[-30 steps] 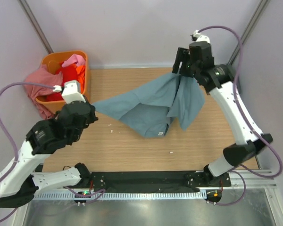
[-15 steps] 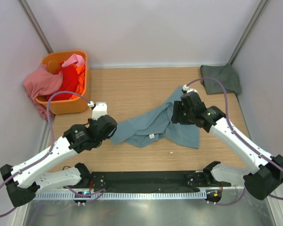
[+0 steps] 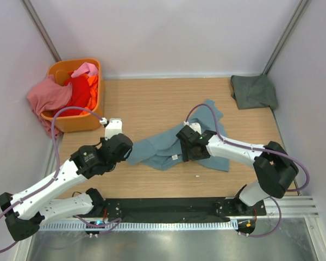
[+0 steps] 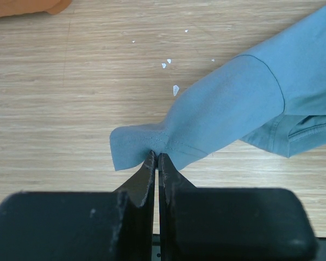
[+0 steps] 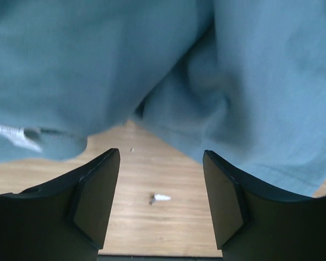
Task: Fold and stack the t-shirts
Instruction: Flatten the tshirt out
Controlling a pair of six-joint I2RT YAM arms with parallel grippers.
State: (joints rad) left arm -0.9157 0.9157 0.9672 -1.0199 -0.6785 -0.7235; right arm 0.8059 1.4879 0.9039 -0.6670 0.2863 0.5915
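Right tool [image 5: 160, 157] shifted toward left tool [image 4: 156, 157], fingers apart, limp blue shirt [image 3: 152, 152] just ahead; left tool clamps sleeve hem [image 4: 136, 147]; soft, grab edges.

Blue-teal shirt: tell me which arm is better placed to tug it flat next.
Left, probably. The left claw is shut on the blue-teal shirt at its sleeve hem, ready to pull outward. The right claw is open over the shirt's middle, gripping nothing.
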